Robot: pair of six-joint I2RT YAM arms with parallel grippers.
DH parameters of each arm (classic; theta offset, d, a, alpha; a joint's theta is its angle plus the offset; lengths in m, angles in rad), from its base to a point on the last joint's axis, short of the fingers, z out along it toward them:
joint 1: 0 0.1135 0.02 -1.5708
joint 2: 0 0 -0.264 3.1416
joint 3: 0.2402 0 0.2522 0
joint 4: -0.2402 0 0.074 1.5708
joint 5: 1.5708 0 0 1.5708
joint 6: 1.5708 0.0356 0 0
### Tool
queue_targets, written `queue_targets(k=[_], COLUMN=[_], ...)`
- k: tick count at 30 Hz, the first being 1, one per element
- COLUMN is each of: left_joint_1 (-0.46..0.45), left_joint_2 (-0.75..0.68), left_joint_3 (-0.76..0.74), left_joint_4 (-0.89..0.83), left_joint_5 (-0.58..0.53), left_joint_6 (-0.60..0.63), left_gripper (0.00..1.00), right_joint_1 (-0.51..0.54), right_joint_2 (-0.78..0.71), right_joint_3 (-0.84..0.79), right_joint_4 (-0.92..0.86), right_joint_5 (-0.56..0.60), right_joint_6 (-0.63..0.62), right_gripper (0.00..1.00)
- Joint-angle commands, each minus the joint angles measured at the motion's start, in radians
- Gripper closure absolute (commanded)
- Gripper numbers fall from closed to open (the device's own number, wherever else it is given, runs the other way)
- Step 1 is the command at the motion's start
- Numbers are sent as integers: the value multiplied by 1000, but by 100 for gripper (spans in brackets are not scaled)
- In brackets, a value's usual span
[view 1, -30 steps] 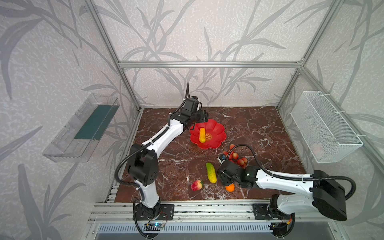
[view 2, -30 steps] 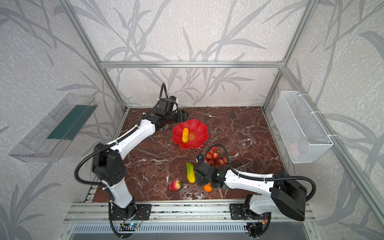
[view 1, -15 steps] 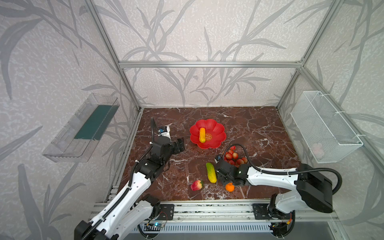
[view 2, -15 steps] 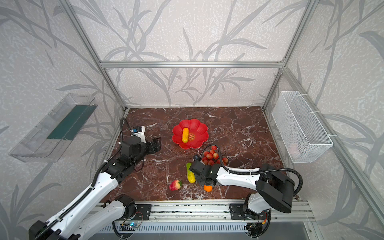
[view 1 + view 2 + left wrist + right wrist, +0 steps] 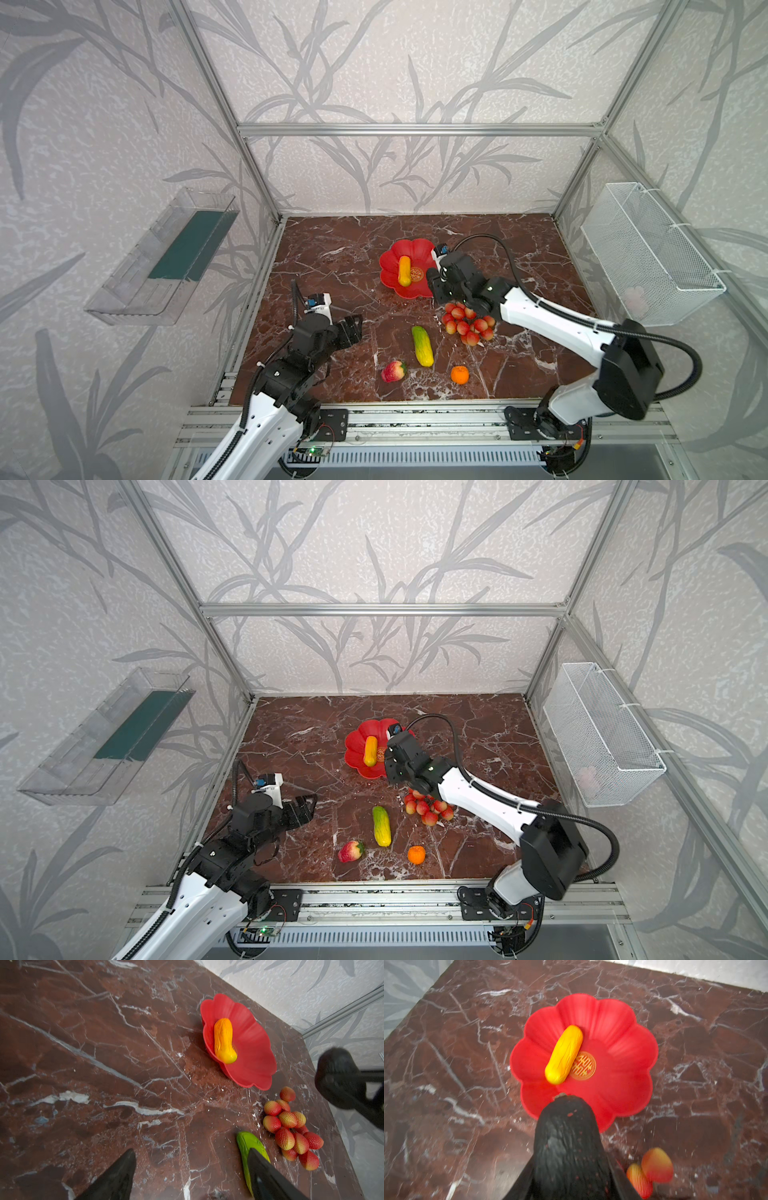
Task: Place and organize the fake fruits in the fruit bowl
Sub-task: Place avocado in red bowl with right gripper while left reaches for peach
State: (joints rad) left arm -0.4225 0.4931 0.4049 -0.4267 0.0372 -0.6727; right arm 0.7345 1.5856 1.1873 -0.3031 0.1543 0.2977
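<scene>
A brown marble desk (image 5: pixel 332 266) is sitting inside a walled cell, seen from above. The fruit bowl (image 5: pixel 392 253), a red dish with a petal rim, is resting near the middle of the desk, toward the far side. An orange-yellow oblong (image 5: pixel 404 271) is lying inside it, just left of the gold emblem (image 5: pixel 582 1066).

The right end effector (image 5: pixel 436 288) is hovering at the bowl's near right edge, pinching a dark oval (image 5: pixel 566 1138). In the right wrist view, the oval's stem tip is reaching over the rim.

A bunch of red-pink berries (image 5: pixel 467 326) is lying on the desk just on the near side of the bowl, partly under the right arm. Left of the bunch, a green-yellow oblong (image 5: pixel 422 345) is lying lengthwise, near to far. Nearer still, a strawberry (image 5: pixel 392 371) is sitting on the left and a small orange ball (image 5: pixel 459 374) on the right, well apart.

The left end effector (image 5: pixel 353 327) is hanging over bare desk at the near left, its fingers spread with nothing between them.

A clear tray (image 5: pixel 166 257) is hanging on the left wall and a white wire basket (image 5: pixel 648 257) on the right wall.
</scene>
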Motion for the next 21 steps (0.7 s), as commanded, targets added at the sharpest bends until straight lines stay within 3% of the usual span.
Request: queue_targets(k=[1, 8, 14, 21], left_joint_1=[1, -4, -18, -87], left_joint_2=[-29, -45, -45, 5], left_joint_3=[0, 8, -12, -22], left_joint_4=[-63, -77, -59, -24], left_joint_5=[47, 82, 112, 120], left_joint_6=[-7, -7, -13, 8], left_gripper=[16, 17, 18, 21], right_joint_1=[-44, -102, -133, -153], right_joint_2=[170, 485, 638, 621], right_joint_3=[134, 406, 520, 538], right_joint_4=[-7, -44, -71, -82], right_joint_5=[-69, -74, -116, -158], right_joint_6=[-56, -57, -28, -19], right_gripper=[63, 63, 61, 30])
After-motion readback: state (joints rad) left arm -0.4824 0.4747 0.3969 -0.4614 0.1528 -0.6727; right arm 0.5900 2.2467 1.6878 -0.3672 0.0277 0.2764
